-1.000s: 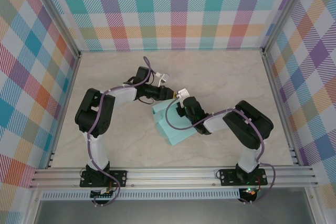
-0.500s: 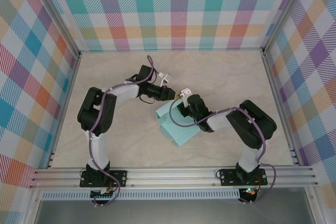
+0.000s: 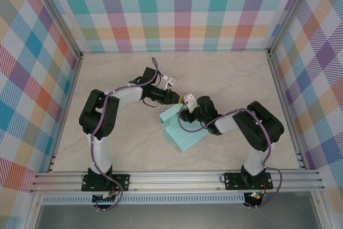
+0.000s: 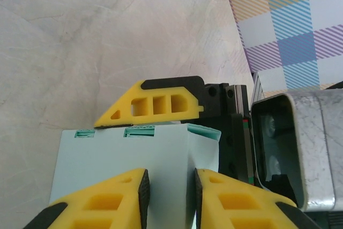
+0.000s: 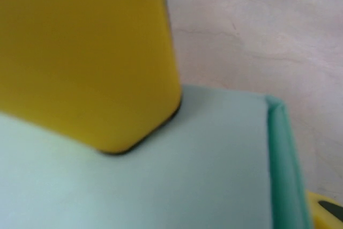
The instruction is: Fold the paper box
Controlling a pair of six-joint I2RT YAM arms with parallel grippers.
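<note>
Since a second ago the paper box (image 3: 179, 131) has been turned slightly, the left gripper (image 4: 169, 189) kept pinched on its edge, the right gripper's (image 3: 185, 105) fingers parted.

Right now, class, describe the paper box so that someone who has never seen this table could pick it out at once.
Start at the pale marbled table walled in by bright plaid panels. Near its middle, where the two black arms meet, sits the paper box. It is the one plain mint-aqua card block, with nothing else on the table sharing that colour.

Marbled tabletop (image 3: 225, 79), plaid walls (image 3: 182, 9)
</note>
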